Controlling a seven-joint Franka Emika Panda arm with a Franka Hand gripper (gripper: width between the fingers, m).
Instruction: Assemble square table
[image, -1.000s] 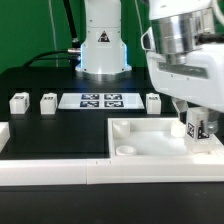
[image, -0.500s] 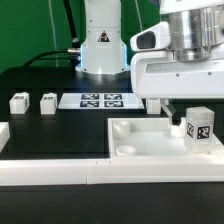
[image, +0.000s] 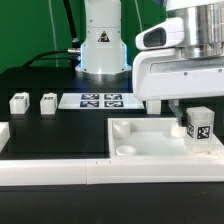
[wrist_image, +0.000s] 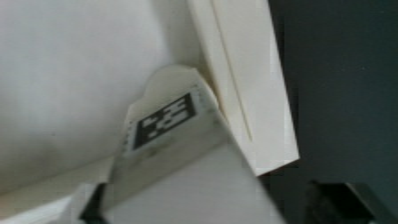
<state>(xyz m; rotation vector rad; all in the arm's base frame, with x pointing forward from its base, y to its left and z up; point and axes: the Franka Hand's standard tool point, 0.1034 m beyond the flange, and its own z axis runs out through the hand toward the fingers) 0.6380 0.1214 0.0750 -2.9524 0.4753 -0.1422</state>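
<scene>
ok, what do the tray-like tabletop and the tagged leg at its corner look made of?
Tabletop: probably white plastic, matte to satin. The sign is its smooth moulded raised rim and soft highlights.
Leg: apparently the same white plastic. The black-and-white print on one face looks like a paper sticker.

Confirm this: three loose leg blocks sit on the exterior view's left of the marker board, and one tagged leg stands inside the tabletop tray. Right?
The count is wrong. The exterior view shows only two leg blocks on its left of the marker board, not three. The tagged leg does stand inside the tabletop tray.
</scene>
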